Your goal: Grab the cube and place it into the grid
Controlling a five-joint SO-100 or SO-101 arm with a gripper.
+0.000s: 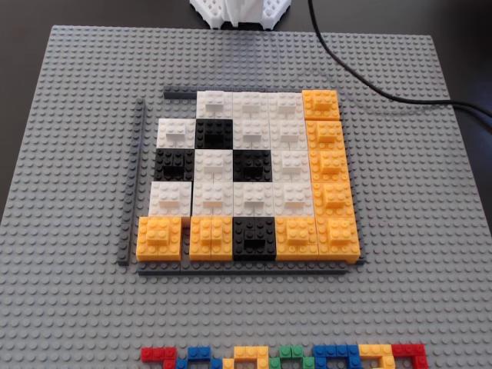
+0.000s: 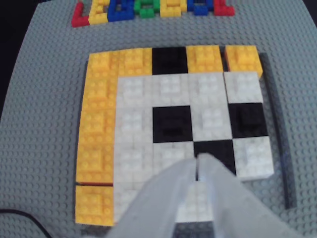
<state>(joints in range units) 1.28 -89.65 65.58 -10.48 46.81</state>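
On the grey baseplate [image 1: 69, 154] in the fixed view, the grid [image 1: 246, 181] lies one corner short and no loose cube shows, while in the wrist view the jaws hang together, empty, so finding the cube likely comes next.

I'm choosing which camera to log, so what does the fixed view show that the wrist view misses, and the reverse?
Only the fixed view shows the arm's white base at the top edge and the whole grey baseplate. Only the wrist view shows the gripper, its fingertips nearly together, hanging over the white blocks. Both show the grid of white, black and orange blocks, its dark grey edging strip, and the multicoloured row of small bricks.
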